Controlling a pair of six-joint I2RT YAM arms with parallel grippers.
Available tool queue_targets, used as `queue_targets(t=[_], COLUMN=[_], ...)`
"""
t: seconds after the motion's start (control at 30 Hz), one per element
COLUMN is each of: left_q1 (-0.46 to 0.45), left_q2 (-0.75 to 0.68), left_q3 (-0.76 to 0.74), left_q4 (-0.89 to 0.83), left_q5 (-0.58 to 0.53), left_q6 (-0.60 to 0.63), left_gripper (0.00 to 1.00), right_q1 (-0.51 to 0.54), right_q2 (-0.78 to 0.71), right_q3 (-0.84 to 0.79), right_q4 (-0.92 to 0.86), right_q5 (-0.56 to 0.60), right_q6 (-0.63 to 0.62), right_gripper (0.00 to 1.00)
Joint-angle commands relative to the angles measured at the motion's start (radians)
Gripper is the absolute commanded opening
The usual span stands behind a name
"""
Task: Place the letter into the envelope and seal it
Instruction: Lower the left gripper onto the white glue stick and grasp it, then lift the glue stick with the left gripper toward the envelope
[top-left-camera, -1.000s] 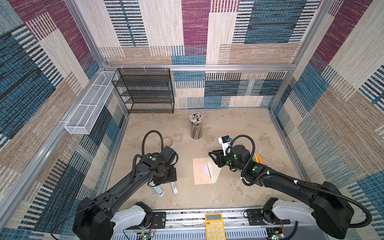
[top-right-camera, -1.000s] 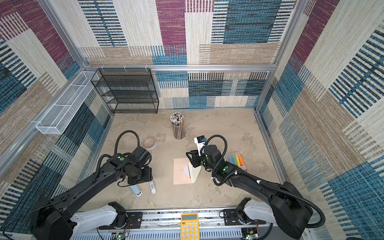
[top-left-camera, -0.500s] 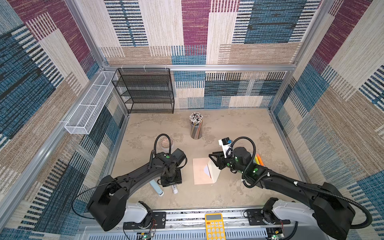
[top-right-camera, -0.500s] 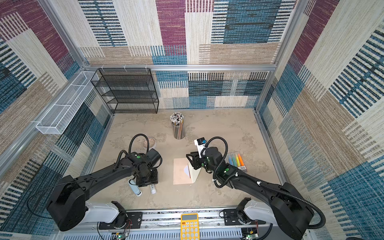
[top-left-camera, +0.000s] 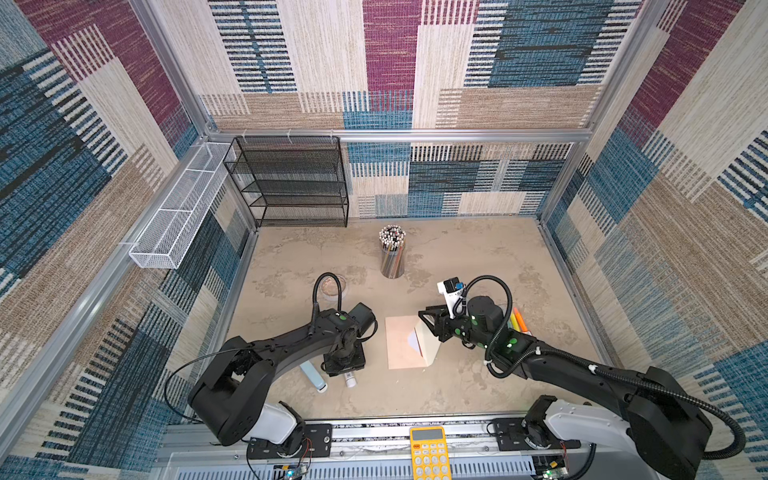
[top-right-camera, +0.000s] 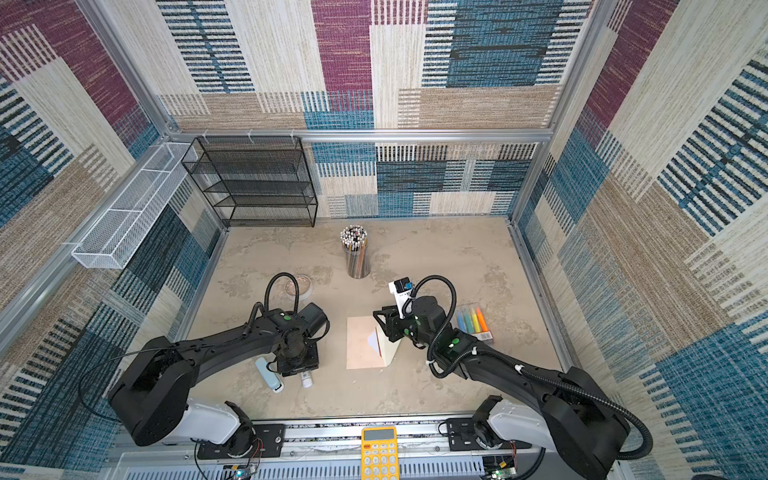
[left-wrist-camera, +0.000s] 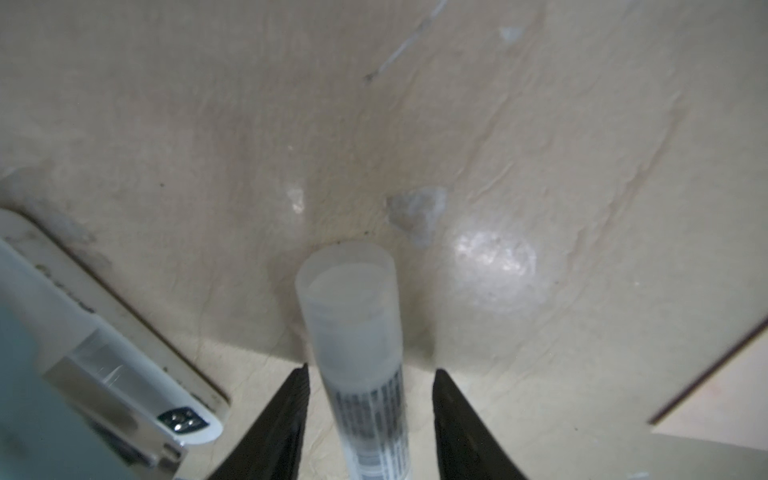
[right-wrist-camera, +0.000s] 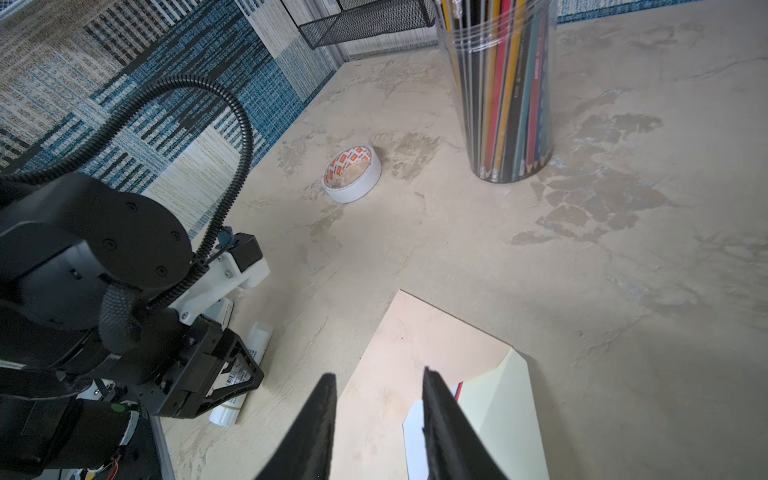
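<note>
Left gripper (left-wrist-camera: 370, 370) closing, jaws straddling a translucent white glue stick (left-wrist-camera: 353, 299) left of the pale peach paper envelope (right-wrist-camera: 415, 332) — white letter (right-wrist-camera: 413, 436) inside it; right gripper (right-wrist-camera: 378, 374) unclenched beside its raised cream flap (right-wrist-camera: 498, 399)

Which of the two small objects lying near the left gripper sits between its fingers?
The white, barcode-labelled glue stick with the frosted cap: it lies between the open jaws of the left gripper. The pale blue stapler lies outside them.
</note>
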Motion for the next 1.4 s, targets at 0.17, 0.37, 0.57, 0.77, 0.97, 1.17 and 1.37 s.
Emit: queue_targets(t=[0.17, 0.37, 0.57, 0.77, 0.97, 1.17, 1.37], left_q1=[0.0, -0.002, -0.003, -0.003, -0.003, -0.001, -0.003], left_q2=[-0.01, -0.009, 0.011, 0.001, -0.049, -0.184, -0.251], left_q3=[-0.035, -0.049, -0.059, -0.063, -0.051, 0.017, 0.18], left_q4=[0.024, 0.029, 0.059, 0.058, 0.057, 0.127, 0.235], left_q5=[0.019, 0.016, 0.027, 0.022, 0.017, 0.029, 0.125], left_q6=[-0.05, -0.052, -0.052, -0.05, -0.023, 0.134, 0.407], left_gripper=[0.4, 0.4, 0.38, 0.34, 0.29, 0.28, 0.27], right_q1=[0.0, 0.001, 0.002, 0.001, 0.001, 0.001, 0.001], right_q2=[-0.007, 0.0, 0.001, -0.005, -0.009, -0.04, -0.052], right_q3=[-0.004, -0.005, -0.004, -0.004, 0.008, 0.041, 0.175], right_q4=[0.036, 0.046, 0.041, 0.033, 0.021, -0.012, -0.132], right_q5=[0.005, 0.002, 0.0, 0.005, 0.006, 0.037, 0.091], right_q6=[-0.01, -0.005, -0.001, 0.002, 0.012, 0.0, 0.008], right_gripper=[0.39, 0.38, 0.39, 0.39, 0.38, 0.39, 0.41])
